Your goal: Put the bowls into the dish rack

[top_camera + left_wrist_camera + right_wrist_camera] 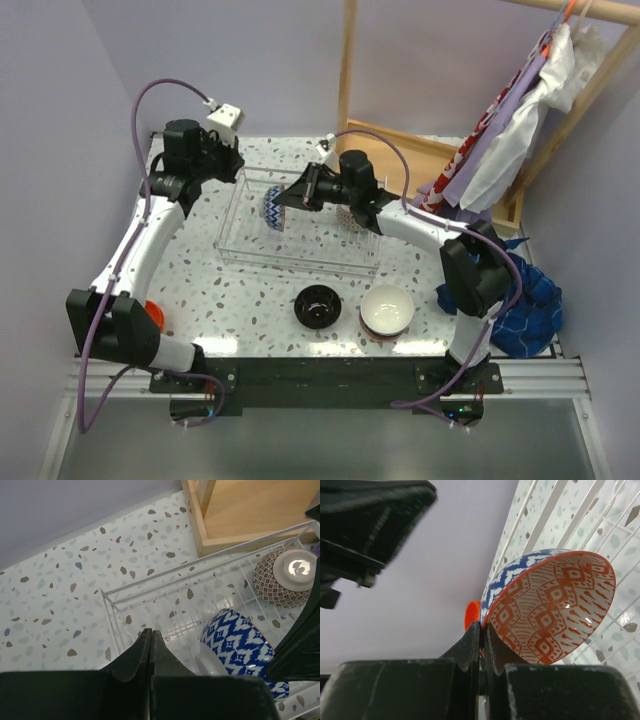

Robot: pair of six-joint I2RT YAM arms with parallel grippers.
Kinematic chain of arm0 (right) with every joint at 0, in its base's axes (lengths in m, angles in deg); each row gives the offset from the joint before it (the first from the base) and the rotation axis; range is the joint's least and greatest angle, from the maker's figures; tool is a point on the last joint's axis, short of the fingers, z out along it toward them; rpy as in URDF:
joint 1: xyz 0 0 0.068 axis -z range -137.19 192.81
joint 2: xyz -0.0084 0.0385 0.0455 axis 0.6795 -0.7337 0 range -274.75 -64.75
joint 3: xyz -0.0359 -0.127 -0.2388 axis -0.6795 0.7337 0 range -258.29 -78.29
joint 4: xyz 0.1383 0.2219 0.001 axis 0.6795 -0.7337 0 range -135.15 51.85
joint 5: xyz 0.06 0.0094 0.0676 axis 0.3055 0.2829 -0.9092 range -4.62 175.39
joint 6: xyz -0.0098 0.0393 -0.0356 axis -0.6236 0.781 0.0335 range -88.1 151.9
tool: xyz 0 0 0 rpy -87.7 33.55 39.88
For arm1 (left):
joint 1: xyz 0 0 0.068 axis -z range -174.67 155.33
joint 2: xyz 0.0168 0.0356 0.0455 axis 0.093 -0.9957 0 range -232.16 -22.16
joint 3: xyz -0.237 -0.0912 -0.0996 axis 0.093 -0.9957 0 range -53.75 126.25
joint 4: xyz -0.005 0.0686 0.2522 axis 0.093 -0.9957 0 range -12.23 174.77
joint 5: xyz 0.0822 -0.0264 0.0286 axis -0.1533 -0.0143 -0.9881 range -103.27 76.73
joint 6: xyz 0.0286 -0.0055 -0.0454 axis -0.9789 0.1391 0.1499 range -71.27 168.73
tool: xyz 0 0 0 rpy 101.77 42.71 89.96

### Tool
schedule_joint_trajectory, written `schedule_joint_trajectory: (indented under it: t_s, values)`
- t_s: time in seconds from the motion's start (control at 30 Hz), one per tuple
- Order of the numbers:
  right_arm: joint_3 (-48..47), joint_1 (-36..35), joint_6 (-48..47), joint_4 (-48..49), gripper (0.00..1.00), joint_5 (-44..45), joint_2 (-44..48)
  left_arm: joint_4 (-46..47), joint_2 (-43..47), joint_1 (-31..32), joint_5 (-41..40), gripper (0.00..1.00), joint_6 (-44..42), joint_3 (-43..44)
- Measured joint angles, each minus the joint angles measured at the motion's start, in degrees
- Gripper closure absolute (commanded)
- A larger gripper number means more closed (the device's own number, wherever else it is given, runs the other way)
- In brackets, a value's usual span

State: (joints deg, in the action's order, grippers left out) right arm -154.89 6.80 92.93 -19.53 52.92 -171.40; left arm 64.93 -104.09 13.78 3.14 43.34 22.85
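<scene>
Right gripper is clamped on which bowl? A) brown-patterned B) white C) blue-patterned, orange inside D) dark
C: the right wrist view shows the right gripper pinching the rim of the blue-patterned bowl above the dish rack, while the white bowl and the dark bowl sit free on the table.

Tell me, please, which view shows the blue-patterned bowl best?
The right wrist view: the blue-patterned bowl fills it, inside pattern and rim clear, pinched by the right gripper. The left wrist view shows its blue outside; the top view shows it small.
</scene>
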Motion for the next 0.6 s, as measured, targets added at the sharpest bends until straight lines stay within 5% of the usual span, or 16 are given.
schedule_joint_trajectory:
  t_s: [0.6]
  values:
    - [12.2, 0.8, 4.7, 9.7, 1.0, 2.9, 0.0, 0.2, -10.1, 5.1, -0.2, 1.0, -1.3, -1.3]
